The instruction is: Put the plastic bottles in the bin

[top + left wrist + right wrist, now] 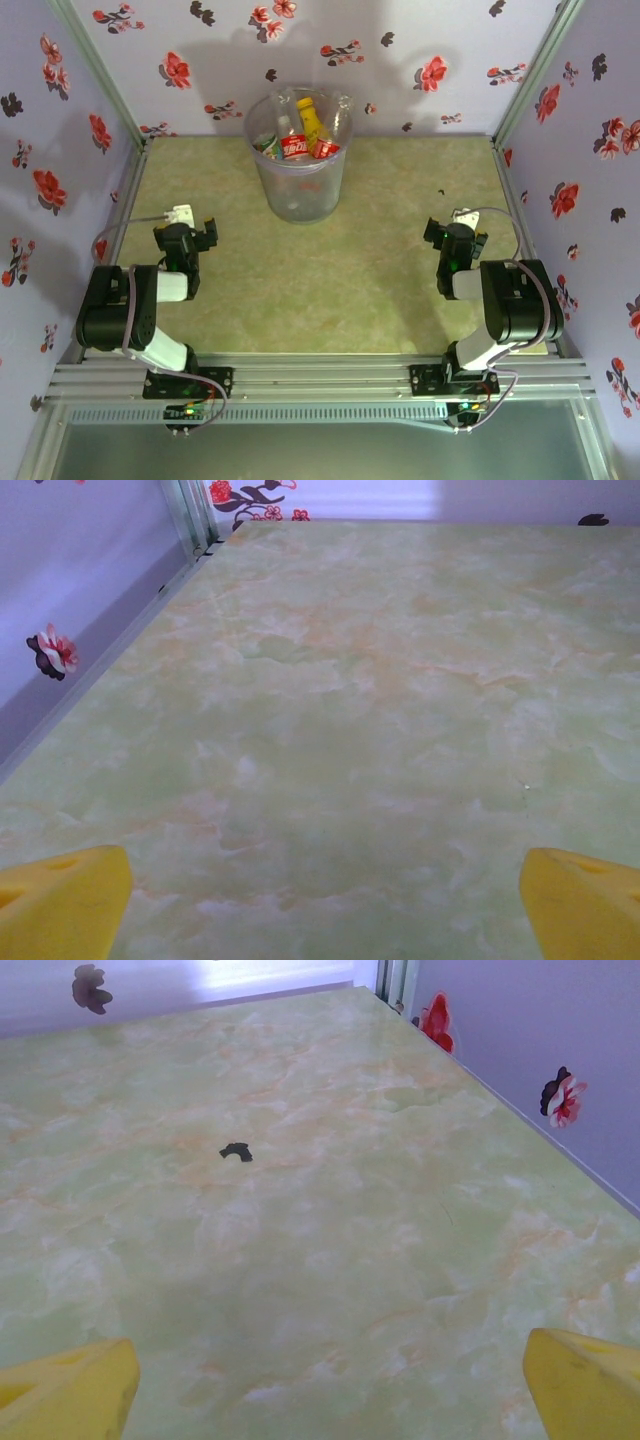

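Observation:
The bin [298,190], a translucent grey bucket, stands at the back middle of the table. Inside it lie several plastic bottles: a yellow one [313,119] and clear ones with red labels [295,147]. My left gripper [193,230] rests low at the left, near its base, far from the bin. Its yellow fingertips [62,905] stand wide apart over bare table, so it is open. My right gripper [452,233] sits at the right, likewise folded back. Its yellow fingertips [70,1392] are spread with nothing between them.
The table [380,260] has a green marbled top, walled by floral panels on three sides. A small dark scrap [236,1151] lies on the table ahead of the right gripper, also seen from above [438,190]. A metal rail [320,375] runs along the near edge.

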